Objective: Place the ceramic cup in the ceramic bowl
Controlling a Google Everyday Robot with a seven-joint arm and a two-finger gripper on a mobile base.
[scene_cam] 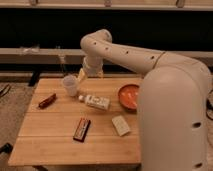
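White cup (pixel 70 85) stands upright at the back left of the wooden table (pixel 50 137). My gripper (pixel 81 75) is just beside its right; can't tell its grip state. Orange bowl (pixel 128 95) sits well apart, right.

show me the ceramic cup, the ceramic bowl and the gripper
ceramic cup (pixel 70 86), camera view, middle of its white side
ceramic bowl (pixel 128 95), camera view, bare orange inside
gripper (pixel 81 76), camera view, its tip, close beside the cup's rim
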